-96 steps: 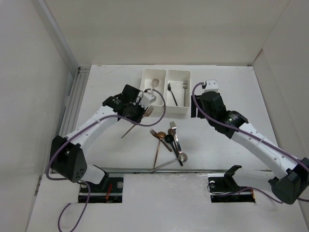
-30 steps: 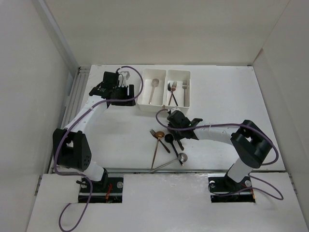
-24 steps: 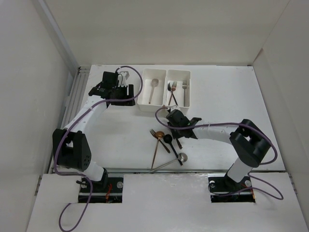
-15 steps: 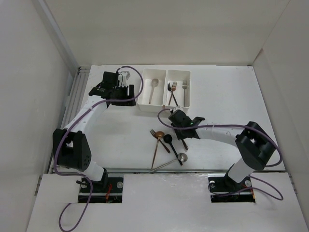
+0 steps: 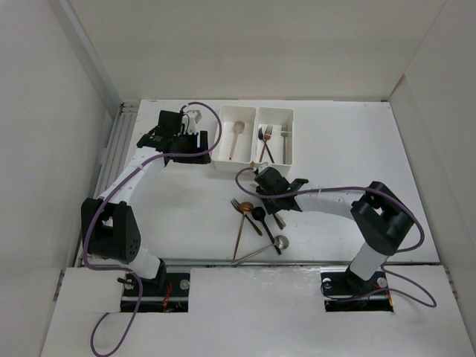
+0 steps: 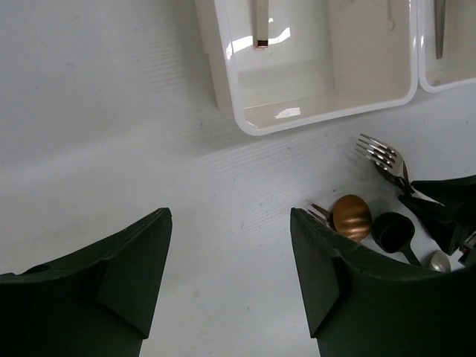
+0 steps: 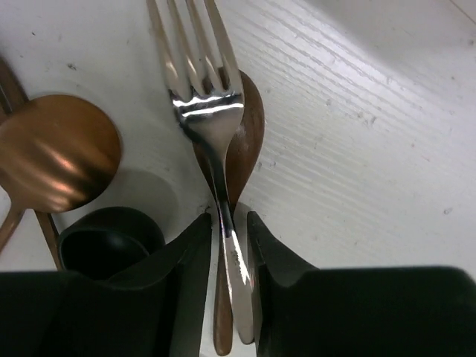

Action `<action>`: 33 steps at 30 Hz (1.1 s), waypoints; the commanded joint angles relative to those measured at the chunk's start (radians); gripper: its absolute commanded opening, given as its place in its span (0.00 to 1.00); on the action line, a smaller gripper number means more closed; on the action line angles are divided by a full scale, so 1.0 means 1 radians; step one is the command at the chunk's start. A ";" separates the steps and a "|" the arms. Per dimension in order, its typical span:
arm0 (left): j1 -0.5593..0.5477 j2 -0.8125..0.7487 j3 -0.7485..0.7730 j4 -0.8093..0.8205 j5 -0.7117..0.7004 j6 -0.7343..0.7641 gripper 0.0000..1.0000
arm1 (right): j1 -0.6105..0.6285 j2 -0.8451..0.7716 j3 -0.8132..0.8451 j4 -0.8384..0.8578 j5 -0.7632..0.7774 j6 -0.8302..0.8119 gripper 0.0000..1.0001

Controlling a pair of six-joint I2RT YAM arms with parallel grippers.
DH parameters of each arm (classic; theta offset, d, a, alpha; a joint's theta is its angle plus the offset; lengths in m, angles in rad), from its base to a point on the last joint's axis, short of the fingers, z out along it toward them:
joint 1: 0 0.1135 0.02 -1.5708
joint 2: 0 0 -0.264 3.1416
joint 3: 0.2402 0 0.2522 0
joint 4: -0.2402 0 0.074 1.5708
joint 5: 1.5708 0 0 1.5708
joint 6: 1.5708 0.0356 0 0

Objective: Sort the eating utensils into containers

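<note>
- Right gripper (image 7: 227,223): at 3.2 s back it hung beside the right bin (image 5: 286,168), upper centre of the top view. It has since come down onto the loose utensils at centre frame and has shifted only slightly over the last 1 s.
- Wrist view: its fingers (image 7: 186,260) are drawn in to a narrow gap at lower centre, set loosely about the neck of the silver fork (image 7: 202,104). The tines point to the top of the frame.
- The fork lies flat on the table (image 5: 178,216), not raised.
- A brown spoon (image 7: 249,126) sits directly under the fork, and its handle runs into the same gap. Risk, as I judge it: both come up together.
- The copper spoon (image 7: 56,160) and black spoon (image 7: 111,238) lie just left of the fingers, untouched.
- Left gripper (image 6: 229,216): it was over the left bin (image 5: 232,166) at 3.2 s back. It is now withdrawn to the left of that bin, fingers spread wide and holding nothing.
- Bins: the right bin went from 2 pieces to 3, all forks as far as I can tell. The left bin holds 1 spoon.
- Meaning: the drop-offs are done and the next pick is underway. The step in hand is the grasp, and the fork belongs in the right bin.
- About 5 pieces remain loose, so the sort is roughly half done.
</note>
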 commanded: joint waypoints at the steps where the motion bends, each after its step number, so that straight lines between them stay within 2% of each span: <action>1: 0.002 -0.039 -0.002 -0.001 0.018 0.011 0.62 | 0.004 0.004 -0.018 0.034 -0.044 -0.005 0.33; 5: 0.002 -0.039 -0.002 -0.001 0.018 0.011 0.62 | 0.004 -0.035 -0.019 0.025 -0.011 0.005 0.39; 14: 0.002 -0.039 0.007 -0.001 0.018 0.011 0.62 | 0.004 -0.060 0.018 -0.032 0.060 0.029 0.36; 21: 0.002 -0.048 0.007 -0.001 0.018 0.011 0.62 | 0.004 -0.210 -0.051 -0.118 0.049 -0.017 0.38; 24: 0.002 -0.048 0.007 -0.001 0.018 0.002 0.62 | -0.009 -0.210 -0.061 -0.144 0.017 -0.046 0.40; 30: 0.002 -0.039 0.016 -0.001 0.027 0.002 0.62 | -0.009 -0.068 -0.061 -0.092 -0.087 -0.092 0.40; 33: 0.002 -0.039 0.016 -0.001 0.027 0.002 0.62 | -0.009 -0.014 -0.042 -0.092 -0.058 -0.092 0.40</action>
